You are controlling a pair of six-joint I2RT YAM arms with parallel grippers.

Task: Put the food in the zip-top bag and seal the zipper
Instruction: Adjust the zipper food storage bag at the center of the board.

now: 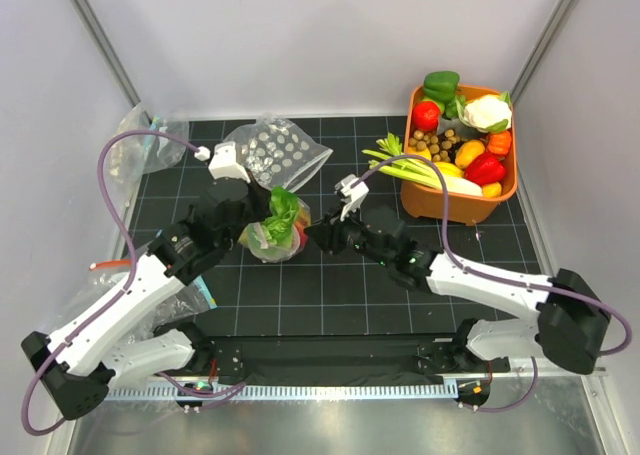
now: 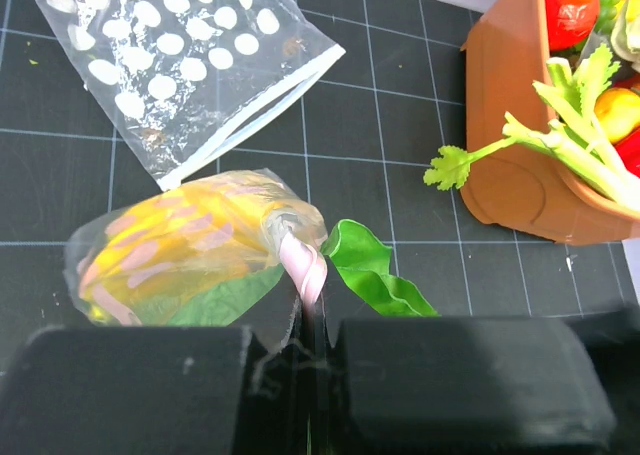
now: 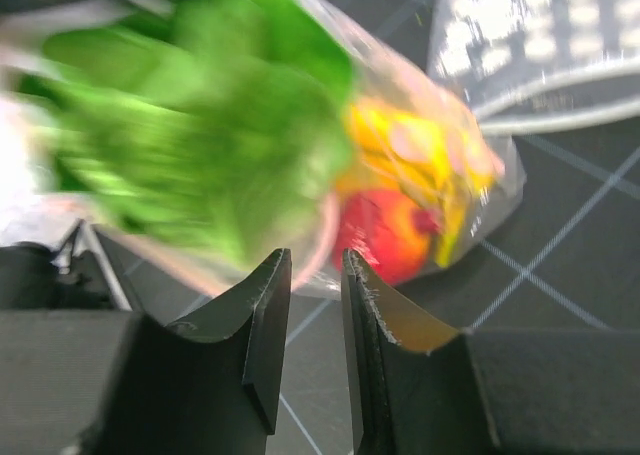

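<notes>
One zip-top bag (image 1: 272, 233) in the middle of the surface (image 1: 340, 295), holding one banana bunch (image 2: 170, 240), one red fruit (image 3: 390, 237) and one lettuce (image 1: 283, 212) poking from its mouth, left end effector (image 2: 312, 320) clamped on the pink zipper (image 2: 305, 260), right end effector (image 3: 315, 275) slightly parted and empty just beside, one second dotted bag (image 1: 280, 150) behind, one orange basket (image 1: 440, 203) far right.

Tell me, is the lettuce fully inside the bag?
No, a lettuce leaf sticks out of the bag past its pink zip strip.
</notes>
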